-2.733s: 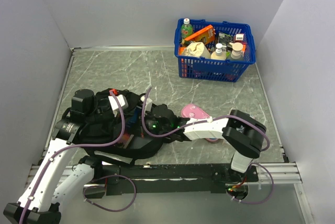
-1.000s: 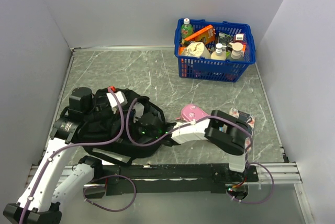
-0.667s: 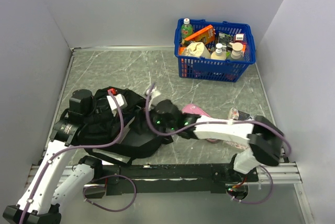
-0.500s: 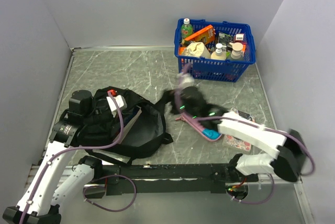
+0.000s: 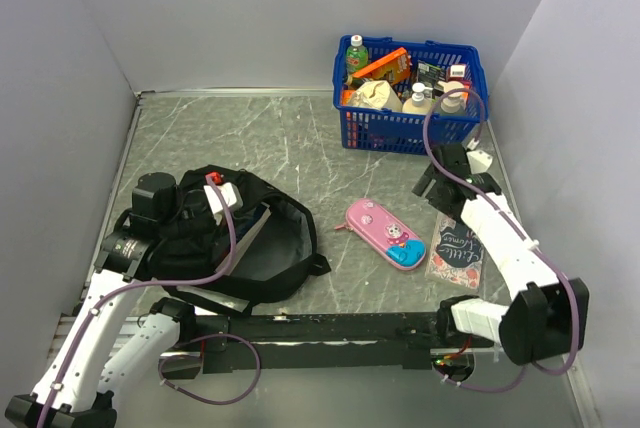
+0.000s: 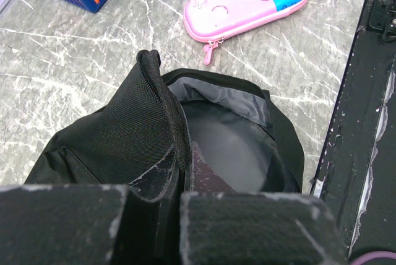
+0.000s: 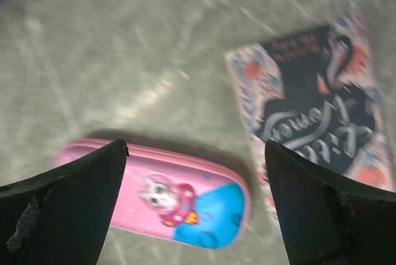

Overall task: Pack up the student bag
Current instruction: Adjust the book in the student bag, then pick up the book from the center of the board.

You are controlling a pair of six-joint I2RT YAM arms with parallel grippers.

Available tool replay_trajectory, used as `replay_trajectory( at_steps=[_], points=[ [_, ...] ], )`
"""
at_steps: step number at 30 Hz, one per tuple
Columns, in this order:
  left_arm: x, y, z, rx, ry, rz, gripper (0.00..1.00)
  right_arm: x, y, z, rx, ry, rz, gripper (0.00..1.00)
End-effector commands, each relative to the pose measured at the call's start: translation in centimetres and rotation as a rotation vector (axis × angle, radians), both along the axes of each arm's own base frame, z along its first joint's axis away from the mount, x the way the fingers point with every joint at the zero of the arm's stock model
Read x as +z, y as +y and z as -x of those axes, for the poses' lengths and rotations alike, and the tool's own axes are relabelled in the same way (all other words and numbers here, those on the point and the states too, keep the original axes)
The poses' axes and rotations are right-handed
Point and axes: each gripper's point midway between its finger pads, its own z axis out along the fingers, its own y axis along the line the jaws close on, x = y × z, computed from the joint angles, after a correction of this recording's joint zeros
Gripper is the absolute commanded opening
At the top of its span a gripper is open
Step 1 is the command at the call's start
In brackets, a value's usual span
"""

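The student bag (image 5: 250, 248) lies at the near left, black, with its mouth open and grey lining (image 6: 229, 138) showing. My left gripper (image 5: 214, 194) is shut on the bag's upper rim (image 6: 164, 101), and in the left wrist view that gripper (image 6: 180, 167) pinches the rim between its fingers. My right gripper (image 5: 432, 186) hovers open and empty at the right, away from the bag. In the right wrist view that gripper (image 7: 197, 151) hangs over a pink and blue pencil case (image 7: 179, 200) and a patterned notebook (image 7: 315, 104).
The pencil case (image 5: 385, 233) and the notebook (image 5: 458, 248) lie on the marble table right of the bag. A blue basket (image 5: 410, 98) of groceries stands at the back right. Grey walls close in three sides. A black rail (image 5: 330, 328) runs along the near edge.
My right arm has pulled out of the bag's mouth and swung right toward the basket side, its jaws opening wider. The left gripper has kept its hold on the rim.
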Motion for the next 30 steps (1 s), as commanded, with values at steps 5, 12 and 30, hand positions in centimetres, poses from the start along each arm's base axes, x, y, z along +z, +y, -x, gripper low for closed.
replay_trajectory(
  at_steps=[5, 12, 30],
  points=[
    [2.6, -1.0, 0.4, -0.067, -0.084, 0.059, 0.01, -2.8, -2.1, 3.4, -0.073, 0.313, 0.122, 1.00],
    [2.8, -1.1, 0.6, -0.068, -0.080, 0.069, 0.01, -5.5, -2.7, 4.0, -0.089, 0.435, 0.153, 0.94],
    [3.2, -1.1, 0.4, -0.054, -0.078, 0.089, 0.01, -11.9, -2.8, 3.7, -0.071, 0.592, 0.076, 0.77]
  ],
)
